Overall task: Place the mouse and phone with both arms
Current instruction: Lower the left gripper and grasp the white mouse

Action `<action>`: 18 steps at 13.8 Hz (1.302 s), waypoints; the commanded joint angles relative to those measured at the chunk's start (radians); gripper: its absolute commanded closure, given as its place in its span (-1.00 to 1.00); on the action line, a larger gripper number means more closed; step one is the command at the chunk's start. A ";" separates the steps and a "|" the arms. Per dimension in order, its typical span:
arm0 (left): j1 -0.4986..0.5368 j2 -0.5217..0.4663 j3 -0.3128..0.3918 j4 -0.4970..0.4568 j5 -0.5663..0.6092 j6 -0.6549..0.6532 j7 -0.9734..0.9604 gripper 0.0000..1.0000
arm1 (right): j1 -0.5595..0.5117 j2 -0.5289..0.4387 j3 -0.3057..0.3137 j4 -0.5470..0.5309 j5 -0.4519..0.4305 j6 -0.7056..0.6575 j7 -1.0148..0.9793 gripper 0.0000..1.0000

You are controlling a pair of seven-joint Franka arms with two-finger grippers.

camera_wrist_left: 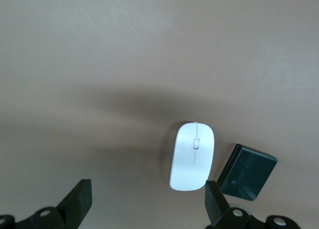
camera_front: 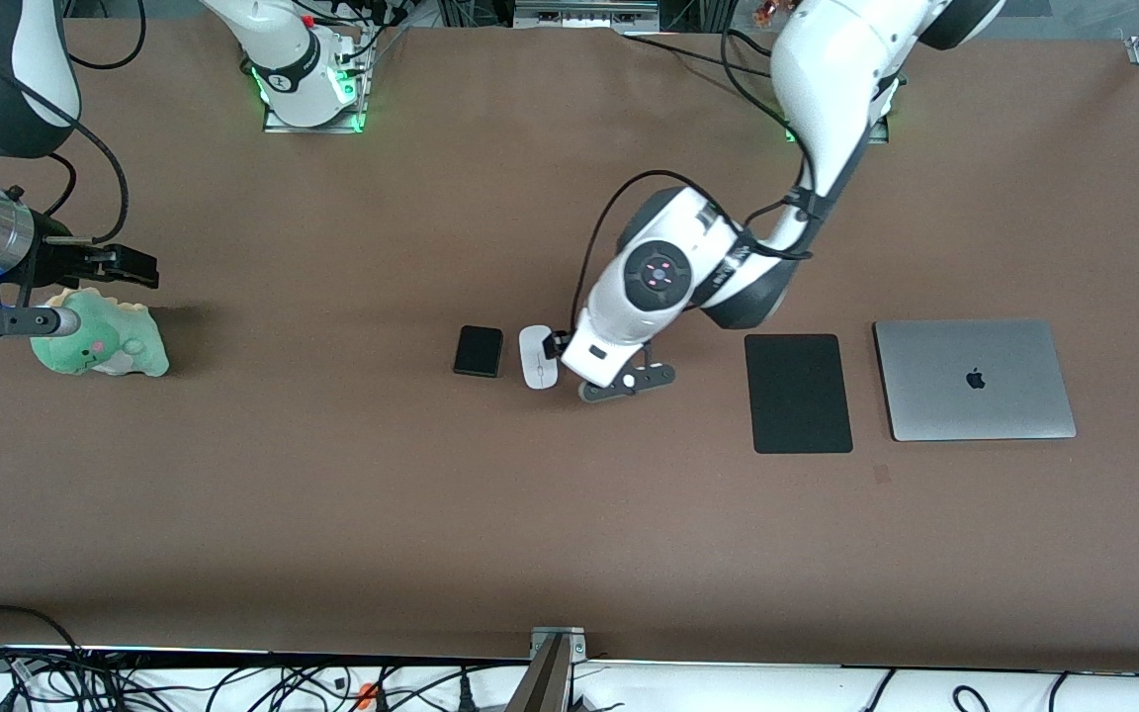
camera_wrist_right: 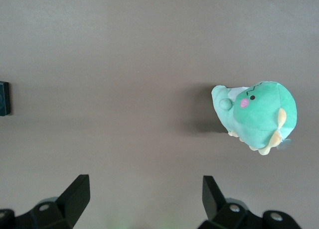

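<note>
Front view: while the right arm waits by the green plush toy point(camera_front: 100, 343), the left gripper point(camera_front: 558, 345) moves above the bench near the mouse point(camera_front: 537, 357); the phone point(camera_front: 479, 350) lies just beside the mouse on the bench point(camera_front: 332, 475).
Left wrist view: fingers point(camera_wrist_left: 79, 199) spread wide; mouse point(camera_wrist_left: 192, 156) below them, untouched; phone point(camera_wrist_left: 247, 171) near one fingertip.
Right wrist view: right gripper point(camera_wrist_right: 144, 196) spread apart above bare bench; toy point(camera_wrist_right: 256, 115) off to one side.

Brown table point(camera_front: 332, 514) (matte), tangled cables point(camera_front: 85, 682) along its near edge
</note>
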 commanded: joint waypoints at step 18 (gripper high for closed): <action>-0.262 0.235 0.171 0.152 0.024 0.119 -0.089 -1.00 | -0.001 0.001 -0.001 0.008 -0.005 -0.015 0.002 -1.00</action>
